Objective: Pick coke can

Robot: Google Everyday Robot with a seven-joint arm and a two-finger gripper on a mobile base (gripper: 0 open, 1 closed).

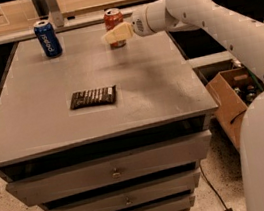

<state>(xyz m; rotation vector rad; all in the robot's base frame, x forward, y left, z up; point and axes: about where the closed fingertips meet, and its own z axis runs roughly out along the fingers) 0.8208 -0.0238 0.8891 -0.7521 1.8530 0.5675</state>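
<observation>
The coke can, red-orange with a silver top, stands upright at the back of the grey cabinet top, right of centre. My gripper, cream-coloured at the end of the white arm, reaches in from the right. It overlaps the middle of the can in the camera view, so only the can's top and base show. I cannot tell whether the gripper touches the can.
A blue Pepsi can stands at the back left. A dark snack bar lies flat near the middle. Drawers sit below the top. An open cardboard box stands on the floor to the right. Railings run behind the cabinet.
</observation>
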